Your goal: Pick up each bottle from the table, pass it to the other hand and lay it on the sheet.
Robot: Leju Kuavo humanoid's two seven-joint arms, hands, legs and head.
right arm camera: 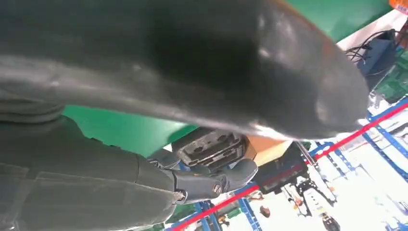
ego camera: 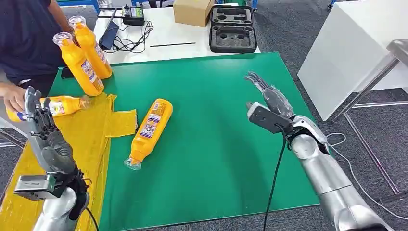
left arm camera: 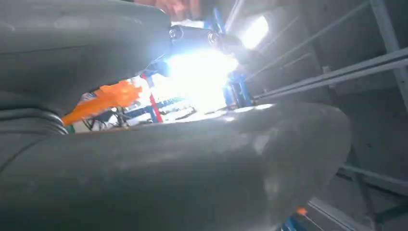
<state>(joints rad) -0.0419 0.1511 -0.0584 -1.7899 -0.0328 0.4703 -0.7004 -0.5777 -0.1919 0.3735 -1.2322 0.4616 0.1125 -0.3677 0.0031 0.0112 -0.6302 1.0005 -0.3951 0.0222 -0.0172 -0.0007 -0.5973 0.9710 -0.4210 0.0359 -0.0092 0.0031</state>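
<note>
An orange bottle [ego camera: 150,129] lies on its side on the green table [ego camera: 216,134], cap towards me. Two more orange bottles [ego camera: 79,62] stand at the table's far left corner. A further orange bottle [ego camera: 60,106] lies on the yellow sheet [ego camera: 91,139], with a person's hand [ego camera: 13,96] on its base. My left hand [ego camera: 41,125] stands raised over the sheet's near part, fingers spread, holding nothing. My right hand [ego camera: 269,103] hovers open above the table's right side, well clear of the lying bottle. In the left wrist view an orange bottle [left arm camera: 103,98] shows past the thumb.
A person in dark clothes [ego camera: 24,38] stands at the far left. Behind the green table a white table carries a cardboard box [ego camera: 192,10], a black foam case [ego camera: 232,29] and cables with a charger [ego camera: 126,29]. A white panel [ego camera: 346,53] stands on the right.
</note>
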